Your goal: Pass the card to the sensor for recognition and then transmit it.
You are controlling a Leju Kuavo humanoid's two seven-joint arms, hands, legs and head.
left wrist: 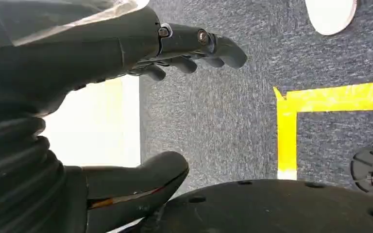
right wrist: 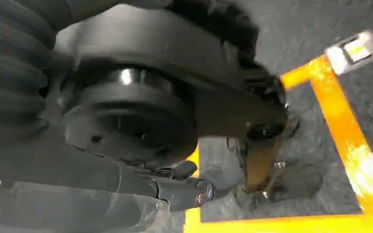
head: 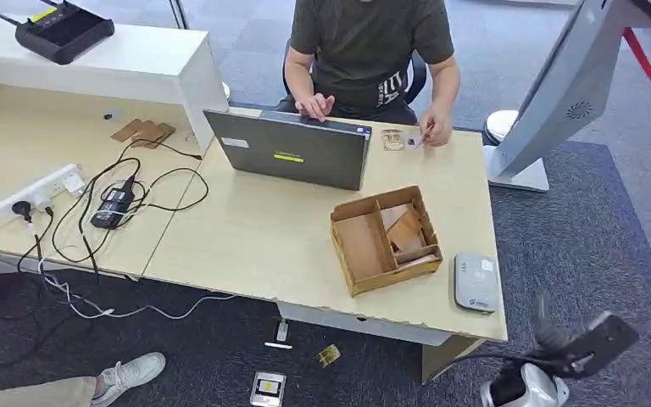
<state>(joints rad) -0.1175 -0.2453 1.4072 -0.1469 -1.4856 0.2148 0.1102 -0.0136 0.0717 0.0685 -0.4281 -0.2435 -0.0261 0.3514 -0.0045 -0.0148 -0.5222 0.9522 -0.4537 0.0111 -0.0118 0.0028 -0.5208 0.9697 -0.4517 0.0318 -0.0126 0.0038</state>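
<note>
On the desk, to the right of the laptop [head: 292,148], the card [head: 392,140] lay beside a person's hand [head: 435,131]. Nearer stood the wooden box [head: 385,240], then the sensor [head: 475,282]. The left hand [left wrist: 126,97] hung released, fingers apart; whether the right hand [head: 589,343] was clenched or released I could not tell.

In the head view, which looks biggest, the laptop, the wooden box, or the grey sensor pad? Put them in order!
As they look in the head view:
1. laptop, biggest
2. wooden box
3. grey sensor pad, smallest

The pad sits nearest the camera and looks smallest anyway.
</note>
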